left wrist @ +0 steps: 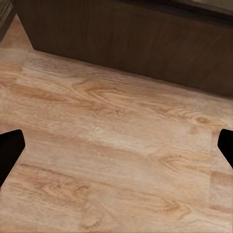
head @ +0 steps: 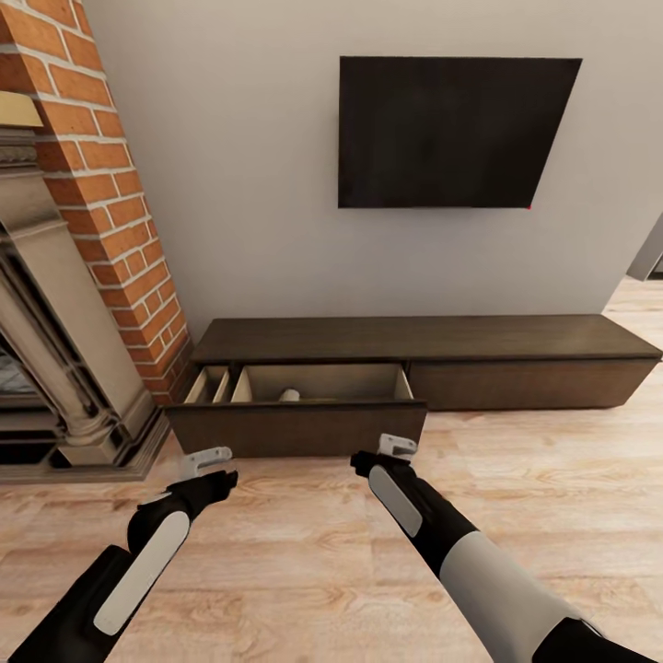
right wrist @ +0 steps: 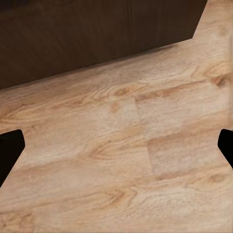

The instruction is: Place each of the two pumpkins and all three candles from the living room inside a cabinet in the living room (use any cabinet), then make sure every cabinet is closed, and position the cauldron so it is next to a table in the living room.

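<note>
Black arms point(head: 138, 562), white-grey oblong panels, pale grey jaws.

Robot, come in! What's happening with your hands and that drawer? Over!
Left end effector open, empty. Right end effector open, empty. Cabinet drawer pulled out, one candle inside. Nothing blocking.

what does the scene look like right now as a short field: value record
cabinet: long low dark-brown wooden cabinet against the wall
drawer: pull-out compartment open
contents: one short beige-tan candle visible inside
left end effector: open, empty, above the light wood plank floor
right end effector: open, empty, just before the drawer front
wall: black flat screen
left side: brick fireplace
</note>
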You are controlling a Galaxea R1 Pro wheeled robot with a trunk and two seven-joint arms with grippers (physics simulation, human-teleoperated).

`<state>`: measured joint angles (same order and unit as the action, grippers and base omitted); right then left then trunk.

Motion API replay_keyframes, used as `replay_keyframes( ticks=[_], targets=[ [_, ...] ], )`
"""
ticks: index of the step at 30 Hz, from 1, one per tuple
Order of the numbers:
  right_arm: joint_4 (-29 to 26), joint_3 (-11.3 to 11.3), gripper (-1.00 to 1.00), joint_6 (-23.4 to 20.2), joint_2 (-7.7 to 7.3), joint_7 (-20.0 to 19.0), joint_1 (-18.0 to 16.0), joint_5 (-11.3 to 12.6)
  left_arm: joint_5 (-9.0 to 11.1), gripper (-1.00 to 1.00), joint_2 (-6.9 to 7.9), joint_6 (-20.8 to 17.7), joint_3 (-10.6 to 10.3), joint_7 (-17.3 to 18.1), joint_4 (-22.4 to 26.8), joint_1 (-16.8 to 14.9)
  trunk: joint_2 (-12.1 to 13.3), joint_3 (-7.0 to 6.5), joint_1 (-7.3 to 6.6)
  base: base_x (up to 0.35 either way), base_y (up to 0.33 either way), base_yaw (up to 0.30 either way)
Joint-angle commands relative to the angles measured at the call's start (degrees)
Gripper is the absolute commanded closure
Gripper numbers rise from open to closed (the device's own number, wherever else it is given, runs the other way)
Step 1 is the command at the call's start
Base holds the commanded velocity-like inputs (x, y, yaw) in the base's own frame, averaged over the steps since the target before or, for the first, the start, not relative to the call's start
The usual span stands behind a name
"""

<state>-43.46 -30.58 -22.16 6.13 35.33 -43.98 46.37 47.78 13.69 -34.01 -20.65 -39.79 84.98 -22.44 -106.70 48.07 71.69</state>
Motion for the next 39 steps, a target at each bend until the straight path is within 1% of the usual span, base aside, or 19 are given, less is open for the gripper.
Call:
replay_keyframes(
  ticks=[1, 3, 5, 9, 10, 12, 16, 18, 21, 22, 25, 28, 29, 31, 32, 34, 36, 38, 39],
  targets=[
    [-0.06, -0.18, -1.0, 0.1, 0.02, 0.4, -0.06, -0.3, -0.27, -1.0, 0.01, 1.3, -1.17, -0.58, -0.43, -0.08, -0.44, 0.24, 0.22, 0.0, 0.0, 0.0],
    [-0.05, -0.18, -1.0, 0.5, 0.08, 0.38, -0.06, -1.31, -1.42, -1.0, -0.06, 2.6, -2.47, -0.56, -0.85, -0.09, -1.25, 0.6, 0.66, 0.0, 0.0, 0.0],
    [-0.05, -0.18, -1.0, 0.92, 0.16, 0.37, -0.06, -2.35, -2.32, -1.0, -0.17, 3.31, -3.26, -0.56, -1.07, -0.09, -2.05, 0.96, 1.1, 0.0, 0.0, 0.0],
    [0.02, -0.17, -1.0, 2.12, 0.19, 0.36, -0.06, -4.18, -3.16, -1.0, -0.48, 3.85, -3.95, -0.55, -1.24, -0.09, -3.65, 1.67, 1.98, 0.0, 0.0, 0.0],
    [0.11, -0.17, -1.0, 3.01, 0.16, 0.33, -0.02, -4.61, -3.32, -1.0, -0.54, 4.13, -4.12, -0.55, -1.27, -0.09, -4.05, 1.85, 2.2, 0.0, 0.0, 0.0],
    [0.28, -0.18, -1.0, 4.41, 0.15, 0.29, 0.01, -4.88, -3.66, -1.0, -0.59, 4.6, -4.25, -0.55, -1.29, -0.08, -4.86, 2.21, 2.64, 0.0, 0.0, 0.0],
    [0.46, -0.18, -1.0, 5.71, 0.12, 0.27, 0.03, -5.09, -5.36, -1.0, -0.67, 5.71, -4.45, -0.55, -1.3, -0.07, -6.46, 2.93, 3.51, 0.0, 0.0, 0.0],
    [0.63, -0.18, -1.0, 6.71, 0.12, 0.27, 0.03, -5.48, -6.03, -1.0, -0.68, 6.98, -4.53, -0.55, -1.3, -0.07, -7.26, 3.29, 3.95, 0.0, 0.0, 0.0],
    [0.77, -0.18, -1.0, 8.79, 0.11, 0.27, 0.24, -7.71, -6.41, -1.0, -0.68, 8.48, -4.72, -0.55, -1.3, -0.06, -8.47, 3.83, 4.61, 0.0, 0.0, 0.0],
    [0.8, -0.18, -1.0, 9.5, 0.04, 0.27, 0.31, -9.28, -6.79, -1.0, -0.72, 8.8, -5.32, -0.55, -1.27, -0.06, -8.87, 4.01, 4.83, 0.0, 0.0, 0.0],
    [0.81, -0.18, -1.0, 10.13, -0.03, 0.27, 0.36, -11.12, -7.72, -1.0, -0.86, 9.14, -6.4, -0.53, -1.29, -0.06, -10.07, 4.55, 5.49, 0.0, 0.0, 0.0],
    [0.78, -0.2, -1.0, 11.34, 0.15, -0.16, 0.37, -11.91, -8.28, -1.0, -2.03, 9.34, -6.97, -0.49, -1.71, -0.15, -11.27, 5.08, 6.15, 0.0, 0.0, 0.0],
    [0.67, -0.23, -1.0, 12.28, 0.15, -0.61, 0.38, -12.09, -8.65, -1.0, -2.77, 9.44, -7.09, -0.48, -1.99, -0.18, -11.67, 5.26, 6.37, 0.0, 0.0, 0.0],
    [0.62, -0.63, -1.0, 14.27, 0.2, -1.7, 0.45, -13.11, -10.35, -1.0, -3.66, 9.62, -7.13, -0.47, -2.61, -0.22, -12.48, 5.62, 6.81, 0.0, 0.0, 0.0],
    [0.68, -0.91, -1.0, 14.81, 0.25, -2.01, 0.5, -13.66, -10.87, -1.0, -3.81, 9.65, -7.12, -0.47, -2.84, -0.22, -12.88, 5.8, 7.03, 0.0, 0.0, 0.0],
    [0.93, -2.21, -1.0, 17.23, 0.2, -3.18, 0.67, -16.4, -12.61, -1.0, -4.18, 9.75, -7.07, -0.36, -3.89, -0.23, -13.68, 6.16, 7.47, 0.0, 0.0, 0.0],
    [1.08, -2.87, -1.0, 19.08, 0.04, -3.81, 1.0, -18.47, -13.58, -1.0, -4.35, 9.81, -7.02, 1.04, -4.35, -0.24, -14.48, 6.52, 7.91, 0.0, 0.0, 0.0],
    [1.13, -3.09, -1.0, 19.63, -0.01, -4.05, 1.13, -19.18, -13.96, -1.0, -4.41, 9.83, -6.94, 2.57, -4.51, -0.24, -15.28, 6.88, 8.35, 0.0, 0.0, 0.0],
    [1.13, -3.22, -1.0, 19.82, -0.03, -4.17, 1.19, -19.55, -14.19, -1.0, -4.43, 10.01, -6.9, 4.05, -4.62, -0.24, -15.68, 7.06, 8.57, 0.0, 0.0, 0.0]
  ],
)
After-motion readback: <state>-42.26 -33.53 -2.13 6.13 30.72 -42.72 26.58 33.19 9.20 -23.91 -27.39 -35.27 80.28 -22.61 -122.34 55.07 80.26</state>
